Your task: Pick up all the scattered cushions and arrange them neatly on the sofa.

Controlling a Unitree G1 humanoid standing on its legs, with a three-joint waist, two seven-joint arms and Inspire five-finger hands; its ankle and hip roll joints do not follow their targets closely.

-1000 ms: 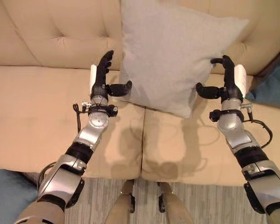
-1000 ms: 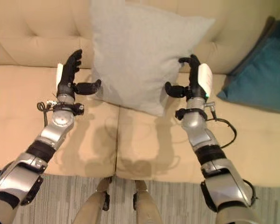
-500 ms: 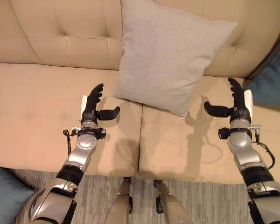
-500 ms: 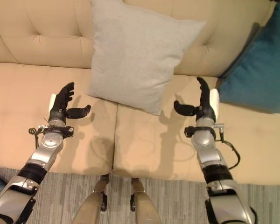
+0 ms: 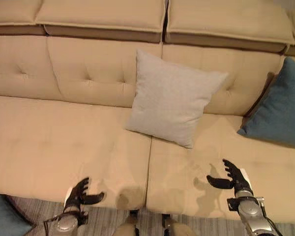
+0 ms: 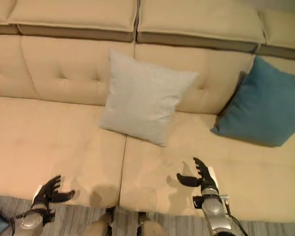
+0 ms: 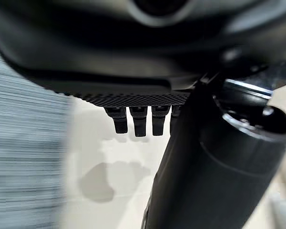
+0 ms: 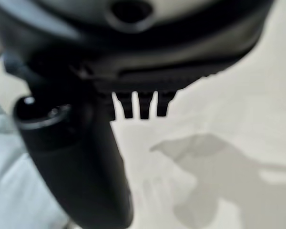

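Grey cushion (image 5: 170,98) now released against sofa (image 5: 64,142); both hands (image 5: 79,194) (image 5: 233,178) withdrawn, fingers wide.

Left hand (image 5: 78,193) and right hand (image 5: 234,178) — both low, fingers spread, empty.

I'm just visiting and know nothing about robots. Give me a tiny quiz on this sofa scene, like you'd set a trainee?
1. True or false: the grey cushion leans against the sofa backrest.
2. Which is the robot holding: A the grey cushion, B the teal cushion, C nothing?
3. Fill in: the teal cushion sits to the robot's ____ of the grey one.

Key: 1 true. 2 C: the left hand and right hand are open and apart from both cushions. 3 right.
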